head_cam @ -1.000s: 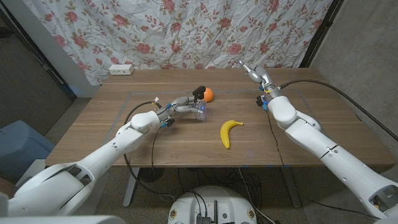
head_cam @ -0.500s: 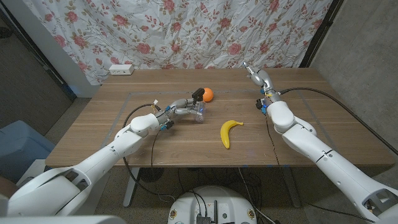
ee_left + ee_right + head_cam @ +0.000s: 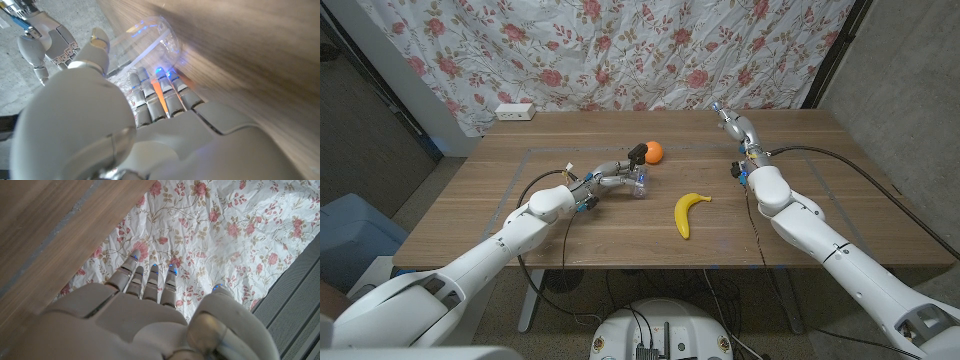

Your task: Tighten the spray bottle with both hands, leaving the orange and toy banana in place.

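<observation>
Bottle (image 3: 639,182) of clear plastic with a black spray head stands upright near the middle of the wooden table (image 3: 470,200), gripped by the robot's left hand (image 3: 612,176). In the left wrist view the fingers (image 3: 150,97) curl around the clear body (image 3: 150,40) against the wood. The orange (image 3: 655,152) sits just beside the bottle's black head, on its far side. The toy banana (image 3: 689,212) lies near the bottle, toward the robot's right and a little closer to the robot. The right hand (image 3: 733,124) hovers well apart from the bottle, toward the table's far edge by the flowered curtain (image 3: 620,50), its fingers (image 3: 150,282) straight, close together and holding nothing.
</observation>
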### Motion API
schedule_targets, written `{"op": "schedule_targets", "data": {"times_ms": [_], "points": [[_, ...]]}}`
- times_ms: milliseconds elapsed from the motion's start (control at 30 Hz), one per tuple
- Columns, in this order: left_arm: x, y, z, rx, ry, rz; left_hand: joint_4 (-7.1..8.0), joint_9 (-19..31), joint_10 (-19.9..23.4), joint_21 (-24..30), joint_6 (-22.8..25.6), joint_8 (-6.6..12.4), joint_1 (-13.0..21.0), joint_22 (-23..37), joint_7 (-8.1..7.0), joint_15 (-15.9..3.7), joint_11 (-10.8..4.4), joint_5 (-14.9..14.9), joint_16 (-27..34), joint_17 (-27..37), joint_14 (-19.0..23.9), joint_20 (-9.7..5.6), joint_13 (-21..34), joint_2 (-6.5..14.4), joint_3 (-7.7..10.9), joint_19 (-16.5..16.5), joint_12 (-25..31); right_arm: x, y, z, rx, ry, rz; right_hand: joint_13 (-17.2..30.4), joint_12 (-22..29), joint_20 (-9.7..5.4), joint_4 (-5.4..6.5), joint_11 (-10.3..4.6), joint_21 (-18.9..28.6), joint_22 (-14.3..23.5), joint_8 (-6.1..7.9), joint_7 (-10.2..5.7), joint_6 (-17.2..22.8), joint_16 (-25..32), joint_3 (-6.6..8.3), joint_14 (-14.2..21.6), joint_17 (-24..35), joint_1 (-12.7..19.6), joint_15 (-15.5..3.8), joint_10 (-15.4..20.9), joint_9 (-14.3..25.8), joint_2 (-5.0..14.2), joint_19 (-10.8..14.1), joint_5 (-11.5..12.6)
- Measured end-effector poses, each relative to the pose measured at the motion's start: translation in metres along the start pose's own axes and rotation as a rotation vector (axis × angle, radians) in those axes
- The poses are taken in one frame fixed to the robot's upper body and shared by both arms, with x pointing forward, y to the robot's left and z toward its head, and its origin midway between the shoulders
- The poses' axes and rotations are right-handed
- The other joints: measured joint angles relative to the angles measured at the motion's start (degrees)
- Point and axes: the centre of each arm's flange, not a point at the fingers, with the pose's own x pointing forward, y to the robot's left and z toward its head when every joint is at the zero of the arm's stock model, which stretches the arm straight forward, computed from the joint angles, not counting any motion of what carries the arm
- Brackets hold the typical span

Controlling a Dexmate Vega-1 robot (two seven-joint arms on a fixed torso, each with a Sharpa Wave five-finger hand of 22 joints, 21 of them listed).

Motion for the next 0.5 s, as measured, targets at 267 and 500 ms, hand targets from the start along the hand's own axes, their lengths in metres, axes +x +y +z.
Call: {"op": "schedule_targets", "data": {"times_ms": [267, 500], "points": [[0.0005, 0.0019, -0.0012, 0.000, 0.005, -0.006, 0.01, 0.40, -6.51, 0.00, -0.14, -3.66, 0.00, 0.00, -1.46, 0.17, -1.25, 0.02, -0.95, -1.42, -3.37, 0.02, -2.04, 0.00, -0.01, -0.85, -0.10, 0.0001, 0.0019, -0.0029, 0.011, 0.002, -0.007, 0.00, 0.00, -0.04, -0.07, -0.06, 0.00, 0.00, 0.23, 0.01, -0.01, 0.00, 0.07, 0.00, 0.00, 0.00, 0.00, 0.38, 0.00, 0.00, 0.04, 0.00], [0.0003, 0.0021, -0.0020, 0.001, 0.008, -0.013, -0.18, 0.14, -9.18, 0.00, -2.21, -6.90, 0.82, 0.00, -4.07, 0.18, -0.78, 0.20, -0.95, -2.29, -4.77, 0.30, -3.84, 2.94, -0.34, -1.13, -0.15, -0.0002, 0.0038, -0.0053, 0.018, 0.004, -0.013, 0.01, 0.00, -0.21, -0.23, 0.01, 0.00, 0.01, 0.23, 0.03, 0.63, 0.00, 0.24, 0.21, -0.27, 0.00, -0.21, 0.44, 0.00, 0.00, 0.22, -0.34]]}}
